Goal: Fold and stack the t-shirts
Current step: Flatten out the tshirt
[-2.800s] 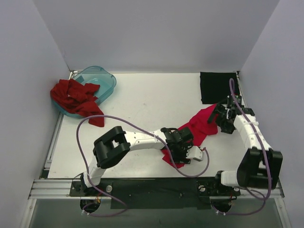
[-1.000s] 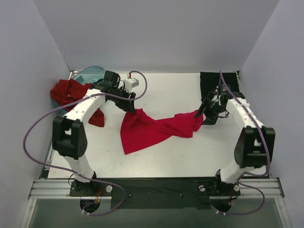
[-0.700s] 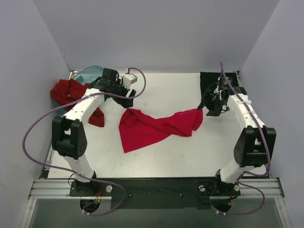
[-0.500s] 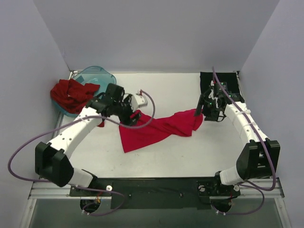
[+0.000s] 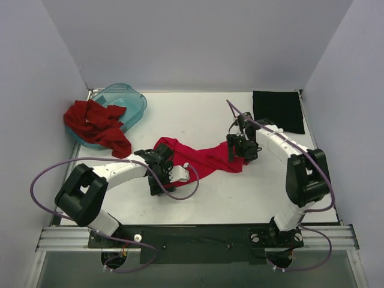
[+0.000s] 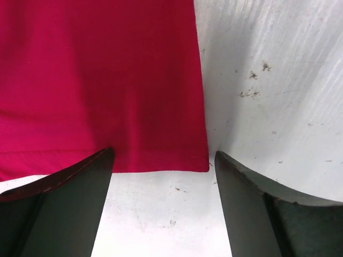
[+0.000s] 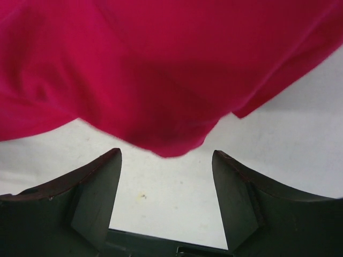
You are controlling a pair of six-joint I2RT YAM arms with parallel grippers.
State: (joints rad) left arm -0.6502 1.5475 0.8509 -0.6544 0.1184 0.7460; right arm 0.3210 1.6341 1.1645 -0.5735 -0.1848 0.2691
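The crimson-pink t-shirt (image 5: 207,157) lies spread and rumpled across the middle of the table. My left gripper (image 5: 157,180) sits low at its left end, open, with the shirt's hem and corner (image 6: 102,80) just beyond the fingertips and bare table between them (image 6: 163,160). My right gripper (image 5: 237,151) hovers at the shirt's right end, open (image 7: 166,158), a fold of the cloth (image 7: 161,69) just ahead of its fingers. A black t-shirt (image 5: 276,111) lies flat-folded at the back right. A darker red t-shirt (image 5: 96,123) hangs crumpled over the tub's rim.
A translucent teal tub (image 5: 126,101) stands at the back left corner. Grey walls close in the table (image 5: 198,114) on three sides. Purple cables loop from both arms over the near part of the table.
The left gripper has let go of the crimson shirt, opened, and swung from the back left to the shirt's near-left edge. The right gripper moved left over the shirt's right end and began to close.
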